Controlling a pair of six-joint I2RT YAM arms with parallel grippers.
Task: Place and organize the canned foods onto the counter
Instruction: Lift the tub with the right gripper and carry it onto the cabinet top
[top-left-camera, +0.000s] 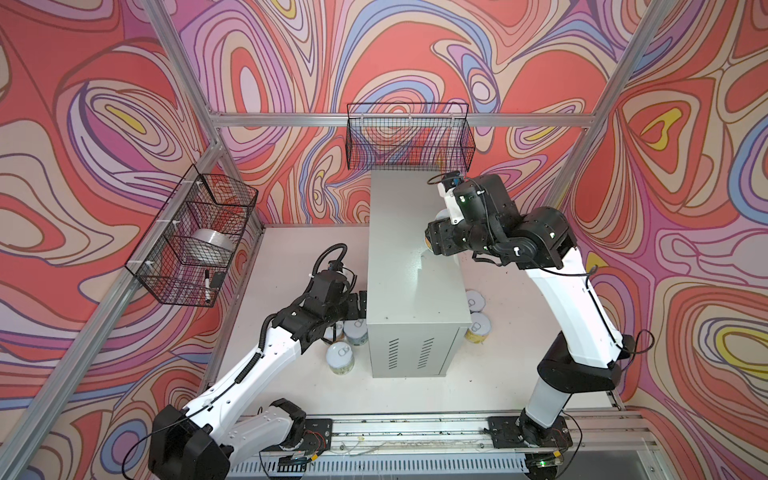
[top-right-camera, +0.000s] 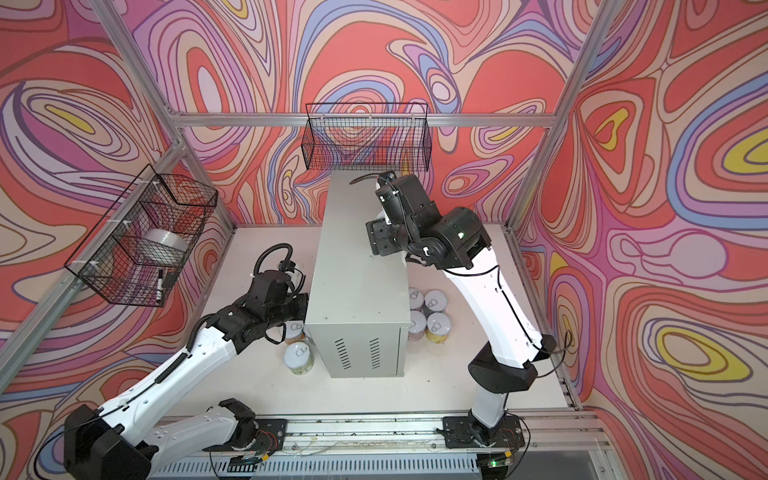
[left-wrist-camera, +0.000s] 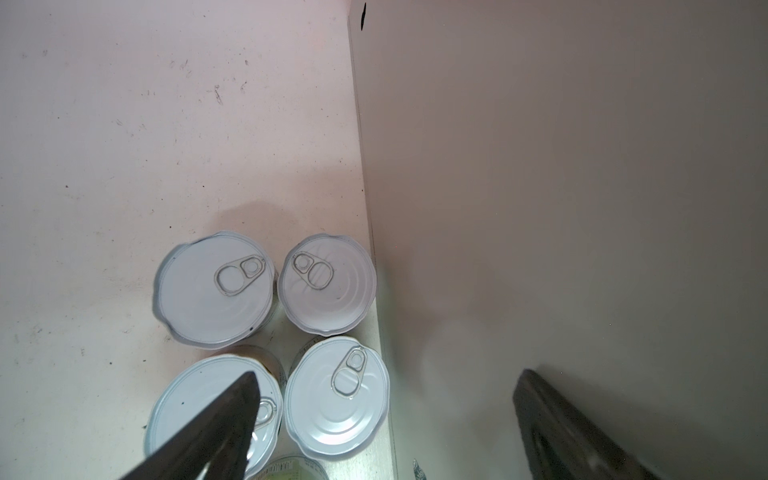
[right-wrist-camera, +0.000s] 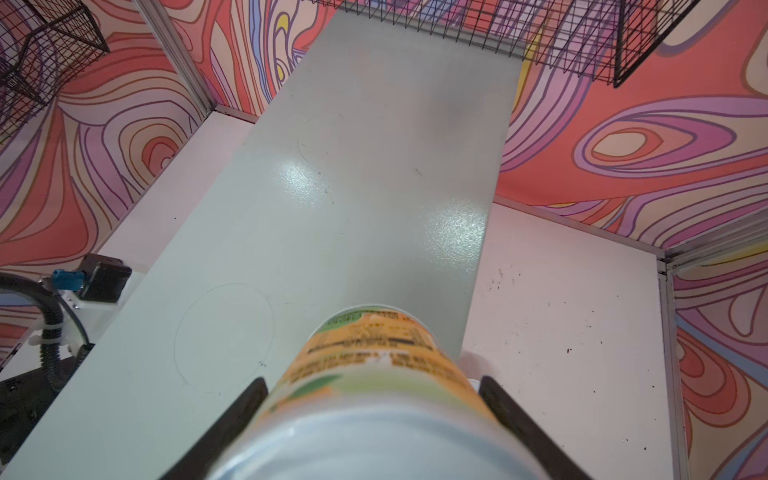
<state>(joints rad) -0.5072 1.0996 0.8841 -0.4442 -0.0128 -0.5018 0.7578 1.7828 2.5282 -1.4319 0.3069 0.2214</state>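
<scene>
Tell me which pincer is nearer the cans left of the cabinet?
Left. Left pincer hangs open just above those cans; right pincer holds an orange can by the cabinet top.

Orange-labelled tin (right-wrist-camera: 374, 374) tilted, aloft over grey counter (top-left-camera: 399, 249) top's right edge; silver-lidded tins (left-wrist-camera: 328, 284) upright at counter base, both sides.

Both top views: overhead, facing down, whole cell. Left wrist: close above cans (left-wrist-camera: 214, 286). Right wrist: low along counter (right-wrist-camera: 353, 166).
</scene>
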